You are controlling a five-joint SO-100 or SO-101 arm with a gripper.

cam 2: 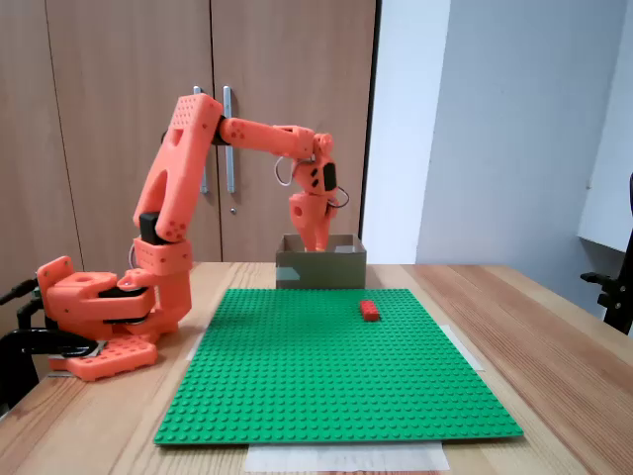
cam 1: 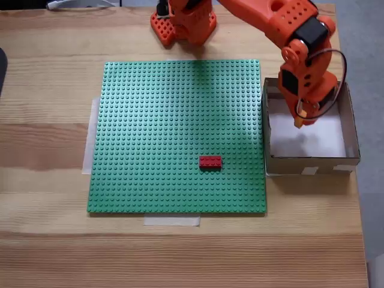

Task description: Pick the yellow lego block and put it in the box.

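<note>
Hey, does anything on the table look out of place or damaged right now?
Nothing stands out. The red brick sits square on the baseplate, which lies flat and taped down. The box stands upright beside it, with the gripper lowered into it.

Orange 3D-printed arm (cam 2: 183, 168) — perforated dot pattern on shell segments, black servo blocks at the joints. Thin dark cable loops out near the wrist (cam 1: 336, 66). Chunky orange base (cam 2: 99, 302) with a flat perforated foot plate — matching orange gripper (cam 1: 299, 122).

The overhead view shows the jaws' tips and the yellow block.
</note>
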